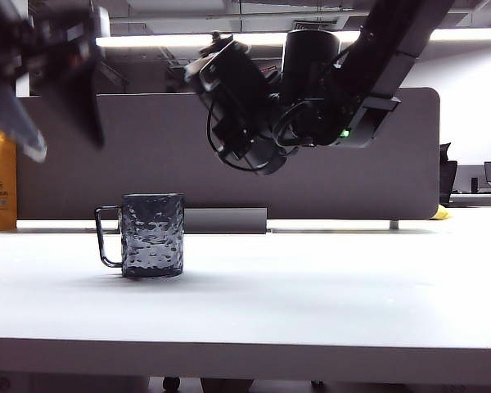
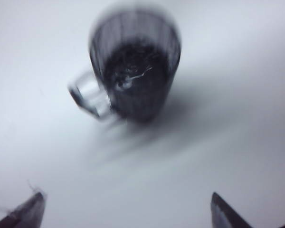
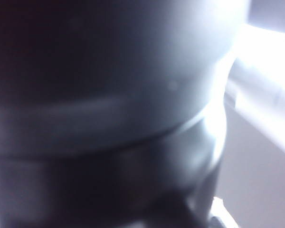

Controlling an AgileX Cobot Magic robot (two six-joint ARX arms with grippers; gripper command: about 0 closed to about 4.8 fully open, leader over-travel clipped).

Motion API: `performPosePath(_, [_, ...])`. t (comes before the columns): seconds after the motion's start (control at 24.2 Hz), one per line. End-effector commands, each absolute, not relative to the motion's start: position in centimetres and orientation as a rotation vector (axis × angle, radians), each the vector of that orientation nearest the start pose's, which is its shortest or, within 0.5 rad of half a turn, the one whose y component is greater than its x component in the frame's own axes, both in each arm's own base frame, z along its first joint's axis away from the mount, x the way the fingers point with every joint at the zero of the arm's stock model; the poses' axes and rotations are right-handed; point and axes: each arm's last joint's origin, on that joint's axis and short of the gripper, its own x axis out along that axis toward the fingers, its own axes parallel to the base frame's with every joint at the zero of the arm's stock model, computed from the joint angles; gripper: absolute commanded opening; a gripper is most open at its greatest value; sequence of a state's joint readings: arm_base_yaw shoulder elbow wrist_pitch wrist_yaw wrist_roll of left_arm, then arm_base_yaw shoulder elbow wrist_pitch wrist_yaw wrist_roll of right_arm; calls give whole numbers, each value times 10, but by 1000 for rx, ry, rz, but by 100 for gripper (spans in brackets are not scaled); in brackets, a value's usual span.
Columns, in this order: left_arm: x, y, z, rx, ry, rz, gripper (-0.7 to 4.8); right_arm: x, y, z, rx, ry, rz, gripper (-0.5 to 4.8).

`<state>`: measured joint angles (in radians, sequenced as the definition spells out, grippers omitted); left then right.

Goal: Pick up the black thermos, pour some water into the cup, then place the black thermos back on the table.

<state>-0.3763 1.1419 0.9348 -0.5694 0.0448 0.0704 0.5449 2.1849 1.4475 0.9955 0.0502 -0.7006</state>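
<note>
The cup, a dark dimpled glass mug, stands on the white table left of centre, its handle pointing left. My right gripper hangs above and to the right of it, shut on the black thermos. The thermos leans with its top towards the cup, and its dark body fills the right wrist view and hides the fingers. My left gripper is high at the left, blurred. Its open fingertips frame bare table, with the cup beyond them.
A grey-brown divider panel runs along the back of the table. A yellow box stands at the far left behind it. The table's thick front edge crosses the bottom of the exterior view.
</note>
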Motion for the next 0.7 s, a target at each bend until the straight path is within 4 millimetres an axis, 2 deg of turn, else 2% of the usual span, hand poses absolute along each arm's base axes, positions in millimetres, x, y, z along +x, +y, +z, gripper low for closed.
performPosePath(0.04, [195,-80,320,163,582,-457,479,407,246,266,-336,-338,401,63])
performPosePath(0.17, [160,-68,353,125,370,-517,479,393,235,297,-195,-175,443,63])
performPosePath(0.21, [154,-66,357,119,341,-533,479,388,232,303,-160,-173,444,63])
performPosePath(0.29, [134,-62,371,91,225,-650,479,359,213,311,-83,-205,405,63])
performPosePath(0.37, [129,-61,375,81,182,-703,479,324,189,300,-46,-182,356,63])
performPosePath(0.45, [134,-65,370,72,206,-775,479,273,155,274,-33,-116,294,63])
performPosePath(0.54, [144,-70,355,66,252,-797,479,247,134,245,-35,-79,279,61])
performPosePath(0.62, [151,-76,343,67,282,-837,479,240,122,221,23,-69,258,49])
performPosePath(0.7, [158,-80,330,50,251,-852,479,249,114,207,20,-103,218,48])
